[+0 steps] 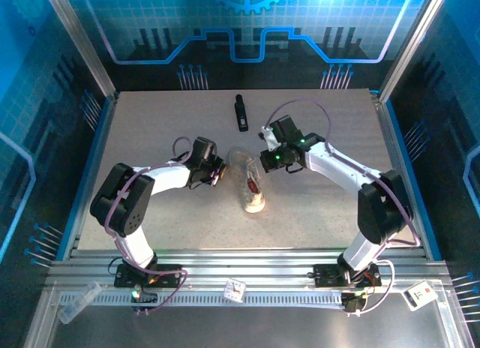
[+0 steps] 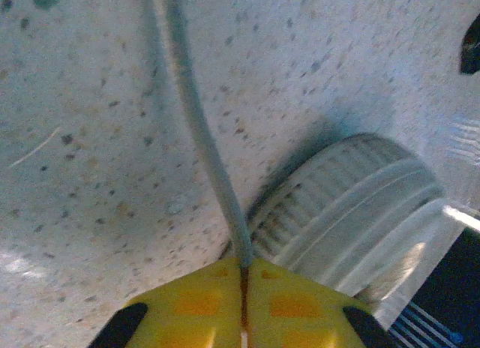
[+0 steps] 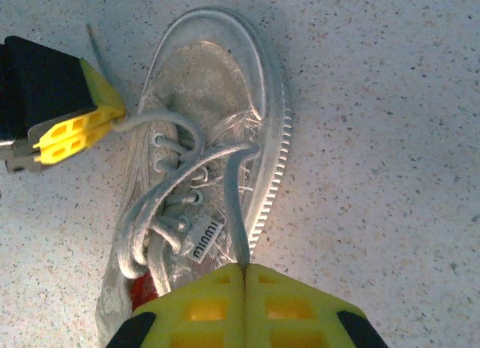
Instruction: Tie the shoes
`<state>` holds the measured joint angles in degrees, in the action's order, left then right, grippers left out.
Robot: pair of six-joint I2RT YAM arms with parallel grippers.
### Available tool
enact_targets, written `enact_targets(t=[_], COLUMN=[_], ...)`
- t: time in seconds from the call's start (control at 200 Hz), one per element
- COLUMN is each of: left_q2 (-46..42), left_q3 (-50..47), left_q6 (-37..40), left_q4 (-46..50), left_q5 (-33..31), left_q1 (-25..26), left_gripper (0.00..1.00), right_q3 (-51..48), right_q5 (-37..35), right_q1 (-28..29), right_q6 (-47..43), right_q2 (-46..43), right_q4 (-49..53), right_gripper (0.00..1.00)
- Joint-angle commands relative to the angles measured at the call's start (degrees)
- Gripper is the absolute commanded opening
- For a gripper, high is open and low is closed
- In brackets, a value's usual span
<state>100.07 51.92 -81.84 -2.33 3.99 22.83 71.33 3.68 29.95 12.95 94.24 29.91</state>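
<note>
Beside sneaker [image 3: 217,85] | left jaws pinch one lace [image 2: 199,130] | right jaws pinch other lace [image 3: 234,205] | overhead: black bar [image 1: 241,112]

Sneaker [image 3: 214,85]: off-white upper of dull, cloth-like material, with a ribbed, rubbery sole edge and a soft red lining; laces [image 3: 237,205] of pale woven cord, matt; table [image 3: 375,100] speckled, fine-grained, matt; right gripper [image 3: 244,273] with fingers of smooth yellow plastic, black at the sides.
</note>
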Motion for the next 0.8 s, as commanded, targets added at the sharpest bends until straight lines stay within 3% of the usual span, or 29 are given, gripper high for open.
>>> enact_targets(t=[0.0, 0.175, 0.3, 0.49, 0.795], left_q2=[-2.3, -4.9, -4.0, 6.2, 19.7], left_q3=[2.5, 9.3, 14.6, 29.8, 46.4], left_q6=[7.0, 25.7, 39.9, 56.0, 73.3], left_q4=[1.4, 7.7, 8.1, 20.7, 31.3], left_q5=[-0.9, -0.4, 6.1, 15.4, 16.2], left_q1=[-1.7, -2.7, -2.7, -1.8, 3.9], left_gripper=[0.02, 0.00, 0.00, 0.00, 0.00], right_q3=[-2.0, -5.6, -8.0, -10.0, -13.2], right_q5=[1.2, 1.3, 1.7, 3.0, 1.3], right_q1=[-1.1, -2.3, -3.0, -3.2, -2.7], right_q6=[-0.7, -0.4, -0.1, -1.0, -3.3], right_q2=[-4.7, -9.2, -11.4, -14.2, -20.6], right_q4=[-0.7, -0.7, -0.6, 0.1, 3.8], right_gripper=[0.00, 0.00, 0.00, 0.00, 0.00])
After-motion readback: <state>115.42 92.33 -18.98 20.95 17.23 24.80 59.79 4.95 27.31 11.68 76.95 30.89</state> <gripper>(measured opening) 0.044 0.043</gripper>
